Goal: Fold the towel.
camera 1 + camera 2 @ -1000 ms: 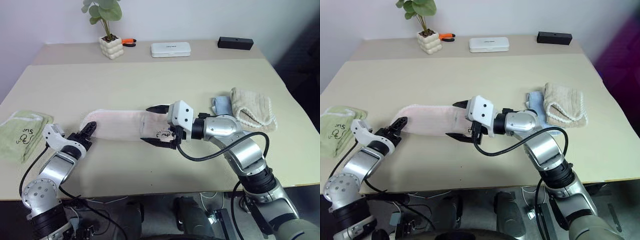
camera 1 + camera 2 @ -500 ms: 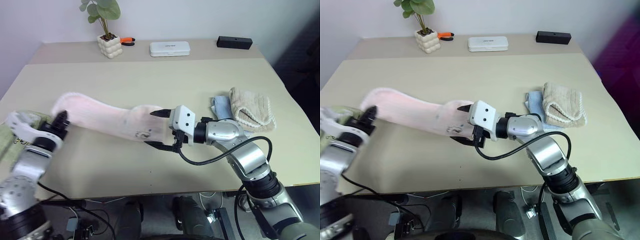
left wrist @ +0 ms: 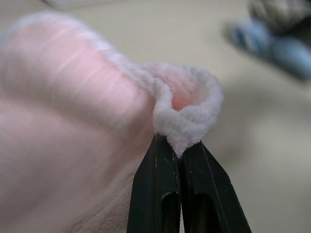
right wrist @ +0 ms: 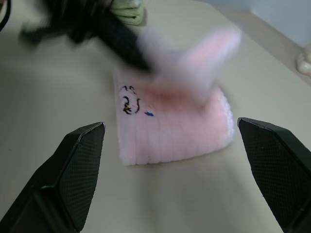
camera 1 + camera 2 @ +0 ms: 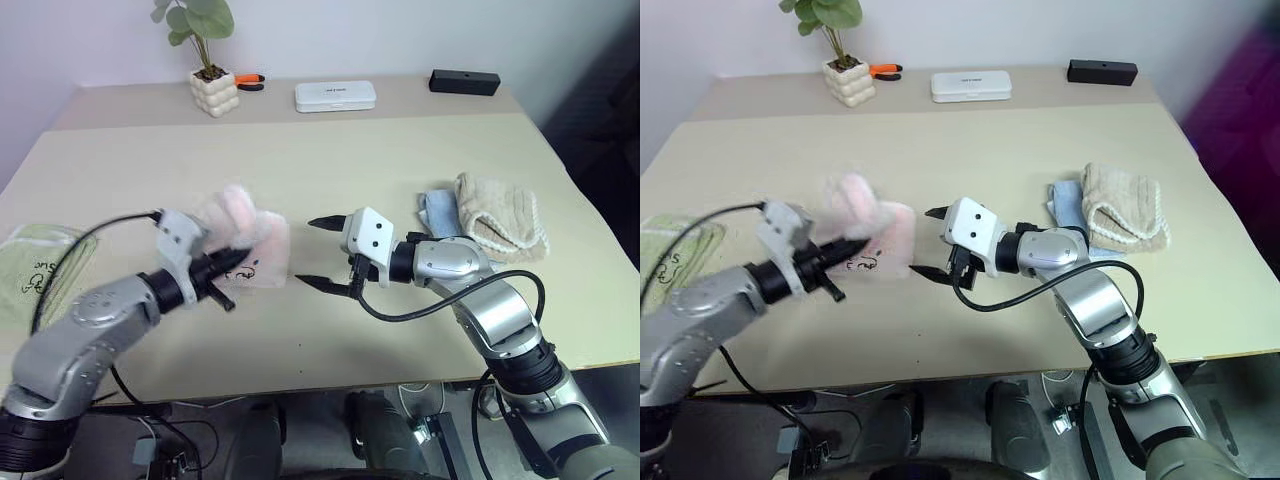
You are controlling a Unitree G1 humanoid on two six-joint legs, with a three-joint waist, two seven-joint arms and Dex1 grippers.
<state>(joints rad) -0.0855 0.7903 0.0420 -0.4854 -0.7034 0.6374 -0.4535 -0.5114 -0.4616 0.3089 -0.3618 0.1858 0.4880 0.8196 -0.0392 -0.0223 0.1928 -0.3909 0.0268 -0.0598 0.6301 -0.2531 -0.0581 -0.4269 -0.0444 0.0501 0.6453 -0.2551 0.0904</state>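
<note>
Pink towel [image 5: 250, 250] pinched by left end effector [image 3: 178, 154].

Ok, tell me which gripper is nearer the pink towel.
Left. The left gripper is shut on the towel, pinching its edge; the right gripper hangs open just beside it, not touching.

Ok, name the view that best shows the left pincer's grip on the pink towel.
Left wrist view: the left pincer is shut on a fold of the towel, seen close up. The eye views show the towel blurred beside that pincer; the right wrist view shows its lettered end lying flat.
</note>
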